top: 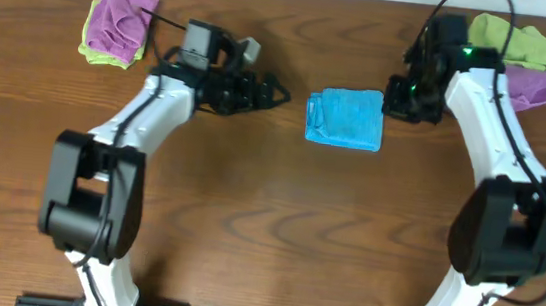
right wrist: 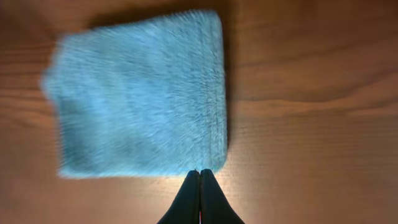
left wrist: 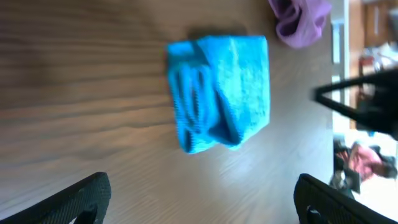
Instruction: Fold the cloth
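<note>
While the cloth (top: 345, 118) lies folded into a small block midway between the side edges of the table (top: 246, 221), nearer its far edge, the right gripper (top: 396, 97) sits just beside its right edge, fingers pressed together on nothing. The left gripper (top: 277, 95), fingers spread wide, faces its left edge from nearby without touching it.

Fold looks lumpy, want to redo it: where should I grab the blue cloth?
Probably pinch the rumpled layers along the edge of the cloth facing the left claw, coming from that side. The opposite edge lies flat on the table, giving little to catch.
</note>
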You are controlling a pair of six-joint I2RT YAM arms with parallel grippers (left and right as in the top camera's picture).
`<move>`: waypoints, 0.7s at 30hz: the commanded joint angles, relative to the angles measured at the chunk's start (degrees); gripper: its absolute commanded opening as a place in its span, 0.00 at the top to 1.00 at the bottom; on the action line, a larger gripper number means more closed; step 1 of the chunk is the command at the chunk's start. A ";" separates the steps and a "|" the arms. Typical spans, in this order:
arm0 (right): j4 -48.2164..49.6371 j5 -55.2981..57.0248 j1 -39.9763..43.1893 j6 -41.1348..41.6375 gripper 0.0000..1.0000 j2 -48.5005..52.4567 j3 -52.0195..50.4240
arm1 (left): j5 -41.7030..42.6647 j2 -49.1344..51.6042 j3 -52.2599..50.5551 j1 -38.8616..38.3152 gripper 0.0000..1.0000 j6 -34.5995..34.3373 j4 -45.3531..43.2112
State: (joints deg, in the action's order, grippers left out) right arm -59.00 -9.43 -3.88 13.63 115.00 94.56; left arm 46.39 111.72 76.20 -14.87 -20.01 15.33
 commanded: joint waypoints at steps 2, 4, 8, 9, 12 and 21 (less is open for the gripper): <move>2.08 -0.81 0.74 2.23 0.99 3.13 -2.93 | 1.05 2.64 0.04 -3.91 0.05 -3.30 -4.07; 2.93 -1.66 1.31 2.32 0.99 4.15 -3.50 | 1.03 4.17 0.04 -5.09 0.05 -4.07 -5.68; 3.85 -1.75 2.86 2.64 0.99 5.33 -3.78 | 1.03 6.60 0.04 -6.34 0.05 -4.96 -8.02; 4.24 -1.75 3.19 2.67 0.98 5.38 -3.85 | 0.98 7.04 0.07 -6.56 0.05 -5.20 -8.46; 6.25 -1.75 3.87 2.67 0.99 5.77 -3.93 | 0.24 8.44 0.09 -6.82 0.05 -6.25 -9.70; 13.75 -3.02 3.50 5.88 0.99 8.26 -3.93 | -1.01 9.75 0.09 -7.39 0.05 -9.46 -14.45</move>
State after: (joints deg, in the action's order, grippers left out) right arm -46.17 -11.22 -0.25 17.47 121.67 90.89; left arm 46.09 120.60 76.20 -21.96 -27.64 1.67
